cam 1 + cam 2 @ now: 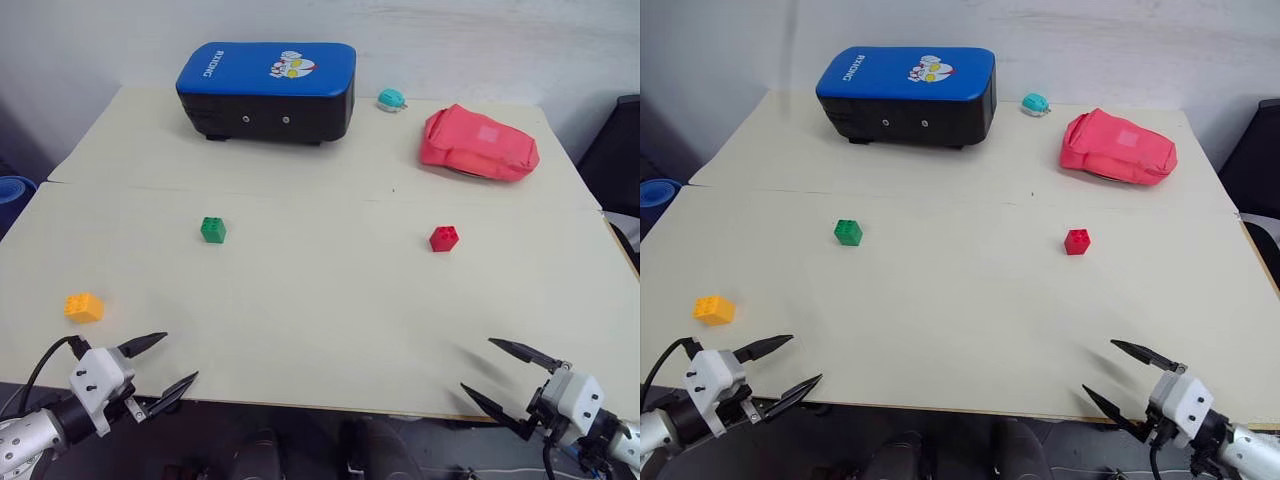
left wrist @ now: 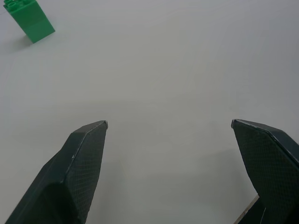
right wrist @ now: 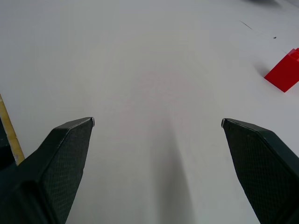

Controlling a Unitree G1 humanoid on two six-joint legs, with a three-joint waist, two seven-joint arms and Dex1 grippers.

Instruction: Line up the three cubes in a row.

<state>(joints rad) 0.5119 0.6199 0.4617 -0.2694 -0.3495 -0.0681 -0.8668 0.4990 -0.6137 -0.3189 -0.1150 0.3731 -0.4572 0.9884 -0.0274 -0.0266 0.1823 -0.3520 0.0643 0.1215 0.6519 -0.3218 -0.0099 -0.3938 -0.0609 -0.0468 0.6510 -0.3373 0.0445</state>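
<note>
Nearest of all, the two grippers hang over the front edge of the table, the left gripper (image 1: 158, 363) at the left corner and the right gripper (image 1: 505, 371) at the right, each with its black fingers spread wide and nothing between them. Just beyond the left one sits the orange-yellow brick (image 1: 84, 307), close to the table's left edge. Farther in, the green brick (image 1: 213, 229) stands left of the middle, and the red brick (image 1: 444, 238) stands right of the middle at about the same depth; the two are well apart from each other, and the orange-yellow one lies nearer the front than either, so the three form no row. The table (image 1: 320, 300) is pale cream and bare between the bricks, with a seam running across it behind them. At the back stands a closed black case with a blue lid (image 1: 267, 90), cartoon print on top; what it holds cannot be seen. Beside it to the right lies a small teal round thing (image 1: 391, 99), and right of that a pink-red soft pouch (image 1: 478, 143), shut as well. A white wall rises behind the table. Nothing stands between the grippers and the bricks.
</note>
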